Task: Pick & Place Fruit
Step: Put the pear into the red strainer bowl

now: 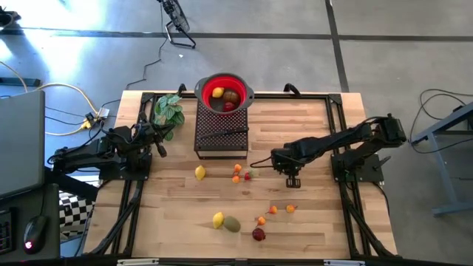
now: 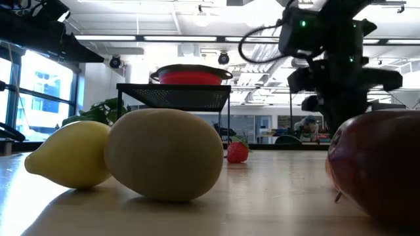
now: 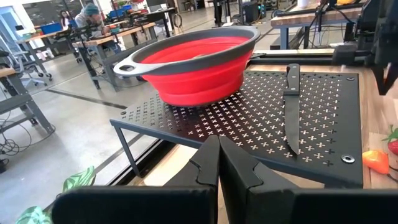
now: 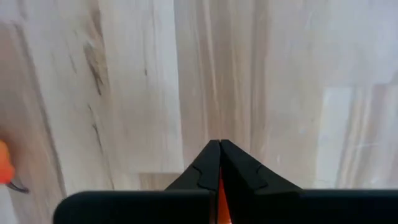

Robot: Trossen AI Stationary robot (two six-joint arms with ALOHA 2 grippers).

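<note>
Small fruits lie on the wooden table: a lemon (image 1: 199,172), two tiny orange ones (image 1: 236,173) beside a strawberry-like red one (image 1: 248,175), and nearer the front a lemon (image 1: 218,219), an olive-green fruit (image 1: 232,224), orange ones (image 1: 273,210) and a dark red one (image 1: 258,234). A red colander (image 1: 224,90) holding fruit stands on a black perforated stand (image 1: 222,133). My right gripper (image 1: 293,180) points down over the table's middle right, shut. My left gripper (image 3: 218,140) waits shut at the table's left, level, facing the stand. My right gripper holds nothing between its two fingers, which come from above and point down. Only a thin orange strip (image 4: 219,194) shows in the gap, behind the shut fingertips (image 4: 205,155).
A black-handled knife (image 3: 291,102) lies on the stand beside the colander. A green leafy plant (image 1: 168,111) sits at the far left. An orange fruit (image 4: 3,163) lies close by my right gripper. Bare wood spreads around that gripper.
</note>
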